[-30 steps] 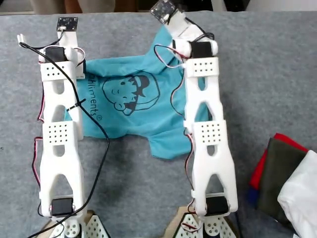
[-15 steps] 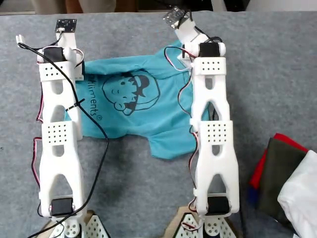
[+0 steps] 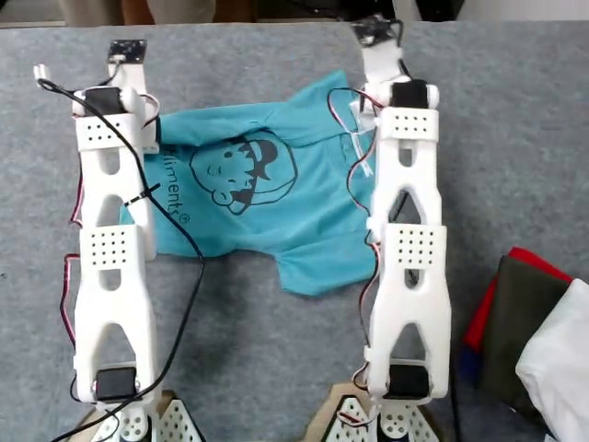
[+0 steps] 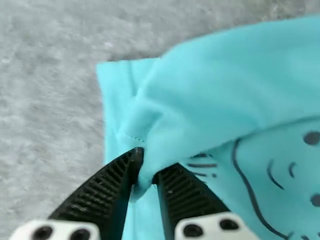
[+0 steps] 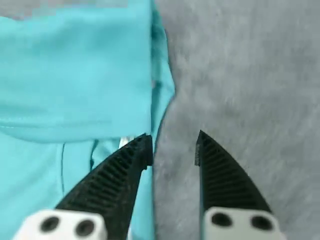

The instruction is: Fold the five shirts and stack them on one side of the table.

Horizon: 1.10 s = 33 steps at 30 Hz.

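Observation:
A teal shirt [image 3: 276, 212] with a printed cartoon face lies spread on the grey table [image 3: 515, 138] between the two arms. My left gripper [image 4: 147, 167] is shut on a bunched fold of the teal shirt [image 4: 215, 95] at its far left corner. My right gripper [image 5: 174, 142] hovers open at the teal shirt's [image 5: 75, 70] far right edge, one finger [image 5: 131, 155] over the cloth and the other over bare table. A pile of other shirts [image 3: 529, 322], red, dark olive and white, lies at the near right.
Both white arms stretch from the near edge across the table, the left arm [image 3: 110, 249] over the shirt's left side and the right arm [image 3: 409, 249] along its right side. Bare grey table lies to the far right.
The right arm has swung to the right, from over the shirt's far sleeve to its right edge. The sleeve has settled lower and flatter. The left arm has stayed put.

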### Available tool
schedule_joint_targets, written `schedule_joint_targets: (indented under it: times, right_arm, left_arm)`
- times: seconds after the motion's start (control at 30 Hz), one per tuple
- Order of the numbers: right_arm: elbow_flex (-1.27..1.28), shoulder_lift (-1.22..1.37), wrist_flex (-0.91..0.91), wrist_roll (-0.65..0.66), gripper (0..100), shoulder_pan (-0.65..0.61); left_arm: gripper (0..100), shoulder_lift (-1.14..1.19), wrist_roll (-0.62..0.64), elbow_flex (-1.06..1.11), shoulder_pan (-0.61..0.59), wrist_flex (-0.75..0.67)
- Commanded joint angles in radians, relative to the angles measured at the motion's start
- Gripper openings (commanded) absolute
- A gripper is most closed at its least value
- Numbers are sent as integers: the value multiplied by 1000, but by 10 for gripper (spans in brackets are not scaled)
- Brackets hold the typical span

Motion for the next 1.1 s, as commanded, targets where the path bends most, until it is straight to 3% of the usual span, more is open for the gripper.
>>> schedule_joint_targets:
  times: [0.0, 0.17, 0.37, 0.53, 0.77, 1.07]
  right_arm:
    - [21, -71, 48, -143, 154, 31]
    - [41, -71, 44, -354, 154, 35]
    - [38, -71, 48, -459, 155, 2]
    - [41, -71, 12, -457, 155, -71]
    - [35, 19, -144, -437, 155, -74]
    - [-18, 54, -120, -430, 152, -70]
  left_arm:
    - [18, -25, -5, -48, 20, 23]
    - [18, -25, 3, -38, 31, 40]
    - [18, -24, 3, -38, 63, 40]
    - [18, -18, 3, -38, 81, 40]
    - [18, -16, 3, -38, 80, 40]
    - [18, -16, 3, -38, 74, 40]
